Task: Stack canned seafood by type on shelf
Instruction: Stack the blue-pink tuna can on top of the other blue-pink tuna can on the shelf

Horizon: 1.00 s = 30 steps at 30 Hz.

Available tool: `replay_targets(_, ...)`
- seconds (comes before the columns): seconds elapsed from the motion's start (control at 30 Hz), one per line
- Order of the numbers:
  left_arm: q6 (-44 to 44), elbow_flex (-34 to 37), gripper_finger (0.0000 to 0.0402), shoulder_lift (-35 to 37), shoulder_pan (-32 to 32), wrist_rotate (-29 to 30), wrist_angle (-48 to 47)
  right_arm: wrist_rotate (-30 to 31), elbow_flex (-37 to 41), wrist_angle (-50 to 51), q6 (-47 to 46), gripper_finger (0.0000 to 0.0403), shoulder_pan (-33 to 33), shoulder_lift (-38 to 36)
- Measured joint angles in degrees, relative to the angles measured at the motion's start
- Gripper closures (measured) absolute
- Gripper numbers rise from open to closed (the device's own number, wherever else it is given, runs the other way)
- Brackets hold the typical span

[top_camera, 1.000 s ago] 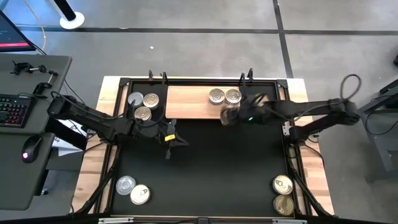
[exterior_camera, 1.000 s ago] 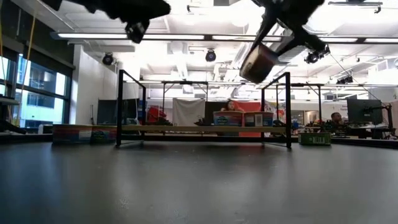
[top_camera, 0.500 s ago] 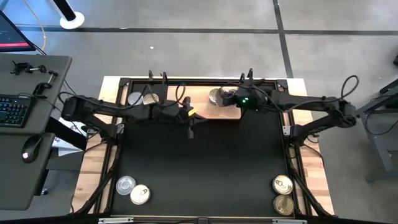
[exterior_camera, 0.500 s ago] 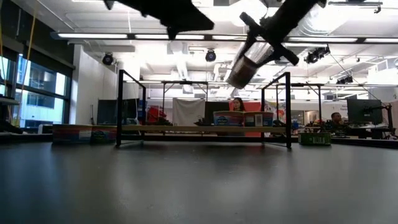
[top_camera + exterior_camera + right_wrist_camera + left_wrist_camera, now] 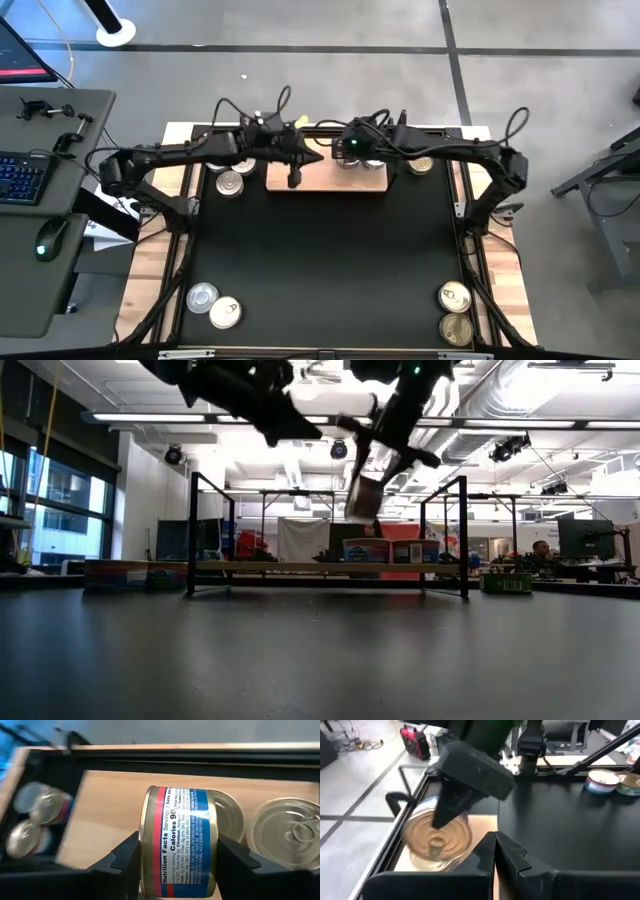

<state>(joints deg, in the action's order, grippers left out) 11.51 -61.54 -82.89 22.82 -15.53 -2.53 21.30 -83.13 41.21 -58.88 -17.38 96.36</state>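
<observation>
Currently a tin (image 5: 179, 839) is being carried over the shelf (image 5: 325, 176) for stacking, clamped on its side between the fingers of the right claw (image 5: 179, 865). Two tins (image 5: 287, 832) already stand on the board just beyond it. Next, it is judged, the tin must be turned upright and lowered onto a matching one. Nearby, above the shelf's left part, the left claw (image 5: 495, 851) is held narrow and empty.
</observation>
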Motion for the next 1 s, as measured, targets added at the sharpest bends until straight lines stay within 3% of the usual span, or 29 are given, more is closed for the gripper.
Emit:
replay_targets(0.23, 2.58, 0.04, 0.0401, -0.12, 5.98, -6.64, -0.83, 3.01, -0.60, 0.61, -4.22, 0.0233, -0.75, 1.34)
replay_targets(0.43, 2.65, 0.04, 0.0401, -0.05, 7.66, -12.91, -0.56, 4.41, -3.17, 9.85, -2.07, 0.0233, -1.40, 1.98)
replay_targets(0.63, 0.42, 0.04, 0.0402, 0.55, 6.93, -13.07, 0.52, 7.38, -9.78, 16.88, 6.47, 0.0233, -1.97, 2.27)
replay_targets(1.0, -0.97, 0.04, 0.0401, 1.57, 4.33, -12.26, 1.39, 6.30, -9.71, 23.86, 11.38, 0.0233, -2.59, 4.72)
